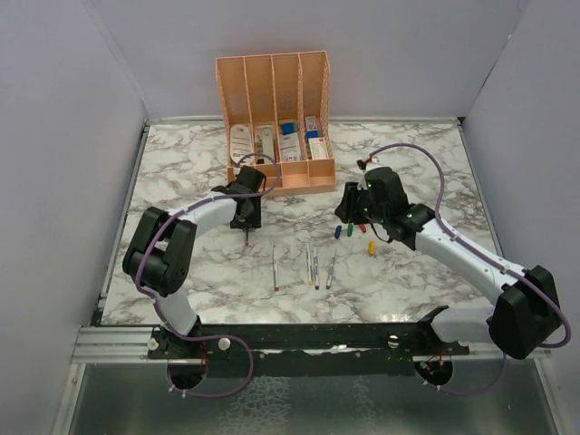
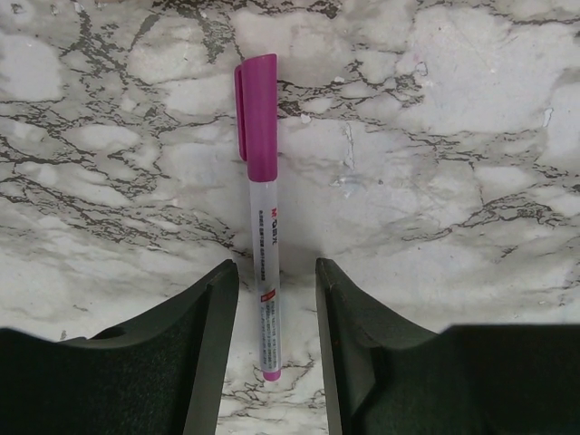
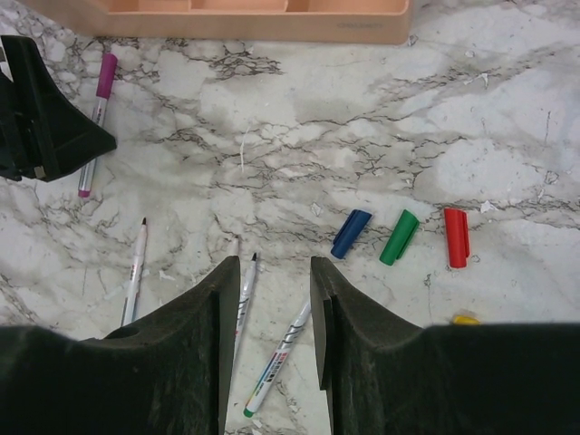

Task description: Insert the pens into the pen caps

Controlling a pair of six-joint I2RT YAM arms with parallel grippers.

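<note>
On surface [image 2: 435,136]: purple pen [image 2: 263,236], capped, likely done; left pincer [image 2: 276,267] apart astride it; right pincer [image 3: 274,265] apart, empty, above uncapped pens [image 3: 134,272].

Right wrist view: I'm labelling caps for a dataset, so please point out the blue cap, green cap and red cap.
blue cap [image 3: 352,234], right wrist view, middle of its body.
green cap [image 3: 399,237], right wrist view, middle of its body.
red cap [image 3: 456,237], right wrist view, middle of its body.
</note>
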